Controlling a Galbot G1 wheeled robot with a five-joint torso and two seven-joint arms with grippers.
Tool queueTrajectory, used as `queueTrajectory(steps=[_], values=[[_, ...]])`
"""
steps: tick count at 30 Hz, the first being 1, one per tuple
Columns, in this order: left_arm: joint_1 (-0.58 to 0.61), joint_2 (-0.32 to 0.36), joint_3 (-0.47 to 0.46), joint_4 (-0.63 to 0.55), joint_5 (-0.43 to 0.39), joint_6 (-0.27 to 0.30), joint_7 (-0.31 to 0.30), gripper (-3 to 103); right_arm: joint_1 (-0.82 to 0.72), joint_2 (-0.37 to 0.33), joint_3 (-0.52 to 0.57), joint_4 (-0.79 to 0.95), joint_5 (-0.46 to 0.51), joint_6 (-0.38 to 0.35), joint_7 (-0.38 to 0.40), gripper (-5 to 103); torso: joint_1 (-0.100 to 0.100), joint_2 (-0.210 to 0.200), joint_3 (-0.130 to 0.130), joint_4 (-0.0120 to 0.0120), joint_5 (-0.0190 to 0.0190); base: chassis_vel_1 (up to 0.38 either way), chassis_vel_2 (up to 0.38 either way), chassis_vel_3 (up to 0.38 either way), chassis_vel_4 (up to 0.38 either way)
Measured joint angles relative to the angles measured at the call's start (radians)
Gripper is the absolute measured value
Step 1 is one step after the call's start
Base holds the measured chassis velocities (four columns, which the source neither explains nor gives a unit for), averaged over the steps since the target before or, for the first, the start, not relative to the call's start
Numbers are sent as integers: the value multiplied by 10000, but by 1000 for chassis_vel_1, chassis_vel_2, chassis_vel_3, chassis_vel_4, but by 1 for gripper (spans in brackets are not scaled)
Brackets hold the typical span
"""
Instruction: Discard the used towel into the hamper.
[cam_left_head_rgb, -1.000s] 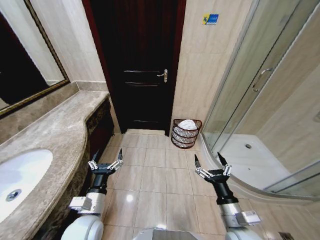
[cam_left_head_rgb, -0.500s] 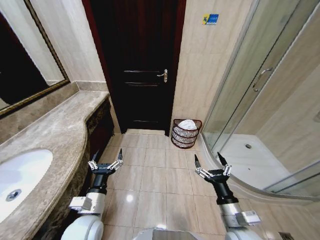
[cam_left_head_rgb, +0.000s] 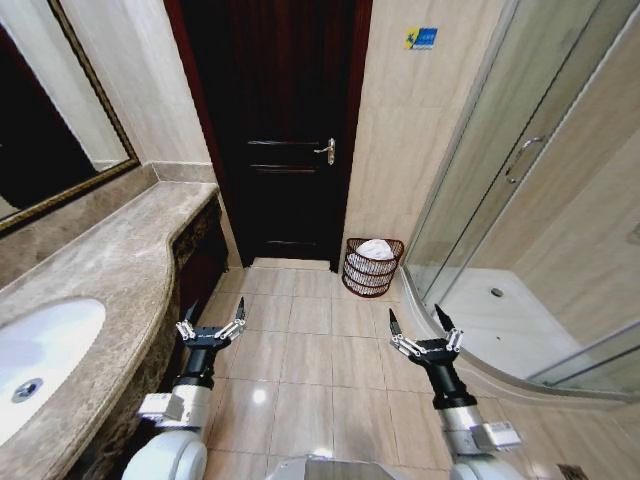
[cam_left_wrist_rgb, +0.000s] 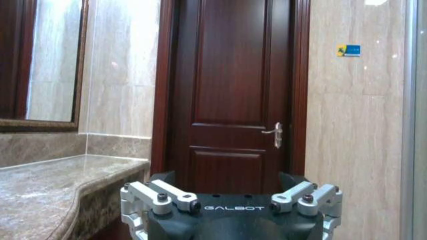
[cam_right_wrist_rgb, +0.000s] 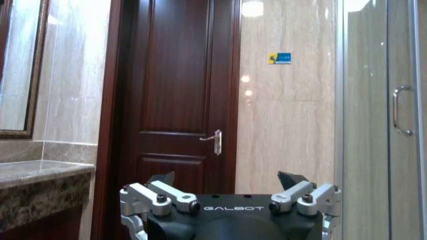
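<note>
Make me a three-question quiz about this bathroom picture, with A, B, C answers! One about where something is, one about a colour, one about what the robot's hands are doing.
1. Where is the hamper?
A. On the counter
B. On the floor by the door, next to the shower
C. Inside the sink

2. What colour is the towel in the hamper?
A. White
B. Green
C. Black

3. How are the two grippers?
A. Both shut on the towel
B. One open, one shut
C. Both open and empty

Answers:
1. B: the basket stands on the tiles between the dark door and the shower glass.
2. A: a pale white bundle sits at the basket's top.
3. C: the left gripper and right gripper are held out level with fingers spread, holding nothing.
</note>
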Motion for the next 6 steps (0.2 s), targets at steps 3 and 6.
queueTrajectory(steps=[3, 6], values=[[0, 0, 0, 0, 0, 0, 0, 100, 0, 0, 0, 0, 0, 0, 0, 100, 0, 0, 0, 0, 0, 0, 0, 0, 0], [0, 0, 0, 0, 0, 0, 0, 100, 0, 0, 0, 0, 0, 0, 0, 100, 0, 0, 0, 0, 0, 0, 0, 0, 0]])
